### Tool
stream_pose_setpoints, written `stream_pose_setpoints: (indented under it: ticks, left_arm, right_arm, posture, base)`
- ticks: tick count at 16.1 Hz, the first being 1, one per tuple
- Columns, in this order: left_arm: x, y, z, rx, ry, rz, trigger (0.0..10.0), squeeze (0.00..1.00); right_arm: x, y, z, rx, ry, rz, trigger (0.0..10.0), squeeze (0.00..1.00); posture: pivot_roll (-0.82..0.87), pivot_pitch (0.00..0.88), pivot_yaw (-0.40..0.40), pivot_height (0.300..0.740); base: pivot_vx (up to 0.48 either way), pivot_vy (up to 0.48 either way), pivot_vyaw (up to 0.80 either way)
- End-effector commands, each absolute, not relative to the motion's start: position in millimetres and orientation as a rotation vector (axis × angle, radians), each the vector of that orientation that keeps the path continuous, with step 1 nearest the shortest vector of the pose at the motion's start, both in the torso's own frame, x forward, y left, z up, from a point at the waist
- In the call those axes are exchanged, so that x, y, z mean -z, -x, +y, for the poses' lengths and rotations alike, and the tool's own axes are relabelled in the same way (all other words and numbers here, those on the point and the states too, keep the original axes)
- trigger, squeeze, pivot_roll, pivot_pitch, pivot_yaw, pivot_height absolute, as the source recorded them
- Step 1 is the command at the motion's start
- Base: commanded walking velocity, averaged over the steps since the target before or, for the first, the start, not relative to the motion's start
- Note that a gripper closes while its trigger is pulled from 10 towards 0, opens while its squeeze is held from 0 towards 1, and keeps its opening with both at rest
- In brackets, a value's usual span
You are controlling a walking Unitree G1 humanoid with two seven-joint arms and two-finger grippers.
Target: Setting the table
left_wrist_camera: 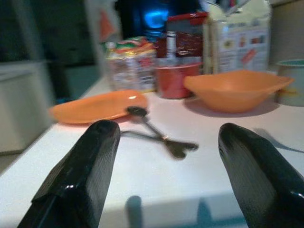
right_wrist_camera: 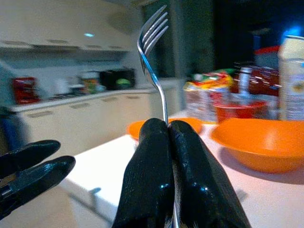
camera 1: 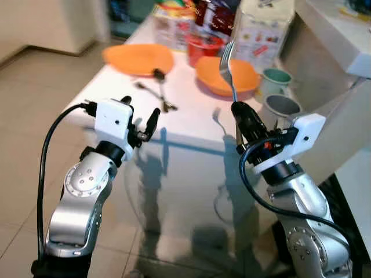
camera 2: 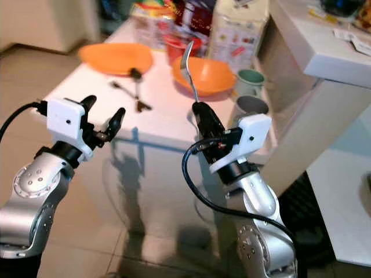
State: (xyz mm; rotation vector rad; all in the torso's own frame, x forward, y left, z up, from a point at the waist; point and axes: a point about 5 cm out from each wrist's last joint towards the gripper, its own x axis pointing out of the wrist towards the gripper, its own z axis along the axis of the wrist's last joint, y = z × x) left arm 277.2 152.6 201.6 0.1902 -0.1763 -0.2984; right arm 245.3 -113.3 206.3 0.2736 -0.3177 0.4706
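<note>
White tabletop (camera 1: 191,124) lies ahead of both arms; right gripper (camera 1: 242,119) pinches an upright fork (camera 1: 227,69), orange bowl (camera 1: 226,75) just beyond; left gripper (camera 1: 141,121) gapes empty.

The thin silver metal fork (right_wrist_camera: 153,57) is polished and shiny, and the black gripper fingers (right_wrist_camera: 152,185) pinching it look like smooth glossy plastic. The white table top (camera 1: 191,119) is smooth with a slight sheen, the orange plastic bowl (left_wrist_camera: 232,88) looks matt-ish, and the arms' silver metal shells (camera 1: 81,197) have a satin finish.

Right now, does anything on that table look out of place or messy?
Yes. Two utensils lie crossed over each other mid-table beside the orange plate, not laid straight. Food packages crowd the far end.
</note>
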Motion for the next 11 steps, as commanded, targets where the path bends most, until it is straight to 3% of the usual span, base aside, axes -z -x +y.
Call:
stream_pose_setpoints:
  ticks: [1,6,11]
  left_arm:
    - [-202.5,-277.9,148.6,0.304,-0.188,-0.174,10.0,0.0]
    - [-200.7,-281.9,150.1,0.277,-0.202,-0.162,10.0,0.0]
    - [-201.4,-282.9,148.5,0.284,-0.208,-0.165,10.0,0.0]
  right_arm:
    - [-202.2,-248.1,-119.8,-0.432,-0.263,-0.292,10.0,0.0]
    - [-194.0,-253.3,-123.5,-0.377,-0.253,-0.234,10.0,0.0]
    - [-193.3,-252.9,-129.7,-0.336,-0.28,-0.256,10.0,0.0]
  posture:
    - [0.05,0.0,-0.059,0.74]
    - [0.05,0.0,-0.058,0.74]
    - [0.04,0.0,-0.053,0.74]
  base:
    - [0.0,0.0,0.0]
    - [0.0,0.0,0.0]
    - [0.0,-0.406,0.0]
